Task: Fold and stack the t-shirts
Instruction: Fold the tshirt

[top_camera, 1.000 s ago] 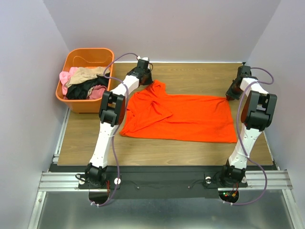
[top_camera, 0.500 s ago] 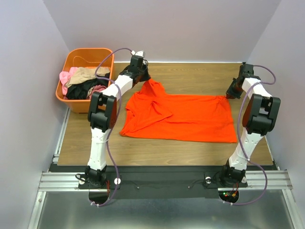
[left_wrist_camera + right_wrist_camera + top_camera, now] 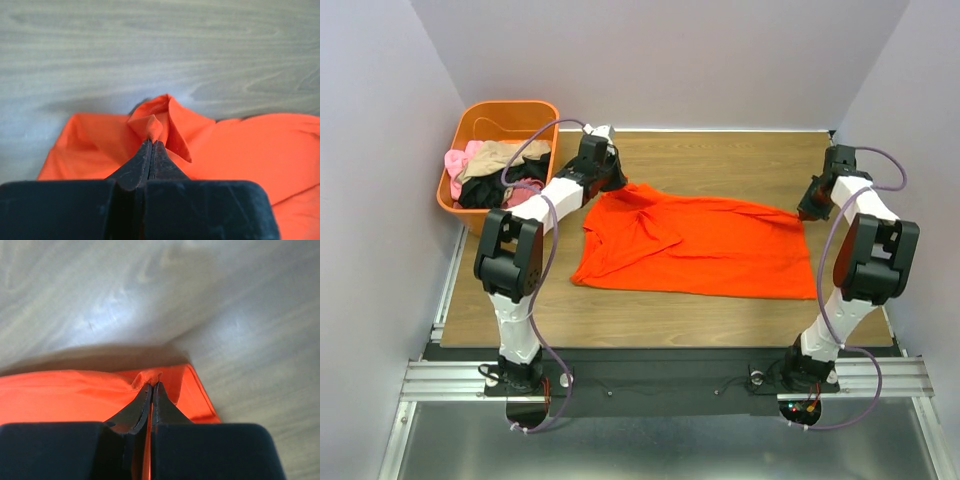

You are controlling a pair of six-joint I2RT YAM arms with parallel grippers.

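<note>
- My left gripper (image 3: pixel 151 143) has its fingers pressed together, pinching a small peak of the orange-red tee (image 3: pixel 700 245) at their tips.
- In the top view that pinch sits at the tee's 10 o'clock corner, where the cloth bunches into folds.
- My right gripper (image 3: pixel 152 385) is closed the same way, nipping a fold at the tee's edge at its 2 o'clock corner.
- Between my two grips the tee lies spread on the wooden table (image 3: pixel 720 155). Its far edge is drawn fairly straight and its left part is creased and doubled over.
- At the table's 10 o'clock corner stands the orange tub (image 3: pixel 480 118).
- Heaped inside it are a pink garment (image 3: pixel 455 160), a tan garment (image 3: pixel 500 153) and a black garment (image 3: pixel 485 190).
</note>
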